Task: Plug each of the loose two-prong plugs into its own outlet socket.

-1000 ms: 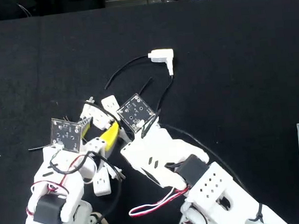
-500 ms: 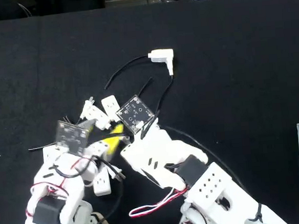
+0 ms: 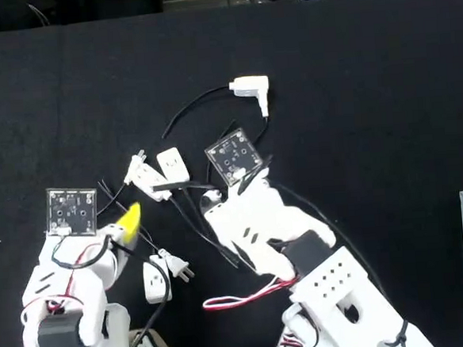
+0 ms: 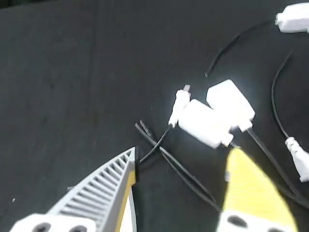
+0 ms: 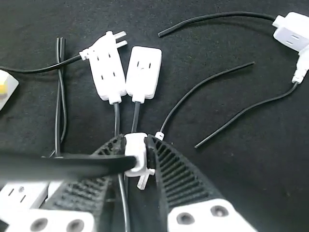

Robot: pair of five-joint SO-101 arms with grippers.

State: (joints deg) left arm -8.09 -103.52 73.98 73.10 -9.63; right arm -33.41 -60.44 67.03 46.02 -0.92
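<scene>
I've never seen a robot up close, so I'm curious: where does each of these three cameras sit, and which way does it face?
High view: fixed above, looking down on the black table; the left arm and right arm enter from its lower edge.
Left wrist view: on the left wrist, facing the table past the open left gripper.
Right wrist view: on the right wrist, facing down past the right gripper, shut on a white plug.
Shared: all three show the pair of white outlets lying side by side.

Left pincer (image 4: 182, 157) spread wide, 2 white outlet blocks (image 4: 205, 123) side by side, black cords (image 4: 186, 171)
</scene>
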